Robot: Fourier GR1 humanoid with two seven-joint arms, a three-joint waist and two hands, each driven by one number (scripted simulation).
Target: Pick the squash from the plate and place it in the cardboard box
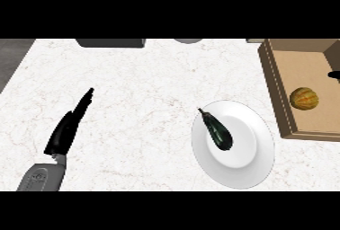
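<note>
A round orange squash (304, 98) lies on the floor of the open cardboard box (274, 85) at the right edge of the counter. No hand touches it. The white plate (249, 152) sits just left of the box and holds a dark green, elongated vegetable (218, 130). My left hand (66, 128) is at the far left, flat over the counter with straight fingers pointing away, holding nothing. Only a small black tip of my right hand (334, 75) shows at the right edge, above the box's inside and beyond the squash.
A dark grey block (111, 42) and a grey round object (189, 40) stand at the counter's far edge. The marble counter (146, 99) spreads between my left hand and the plate. The counter's left edge shows at the top left, beyond my left hand.
</note>
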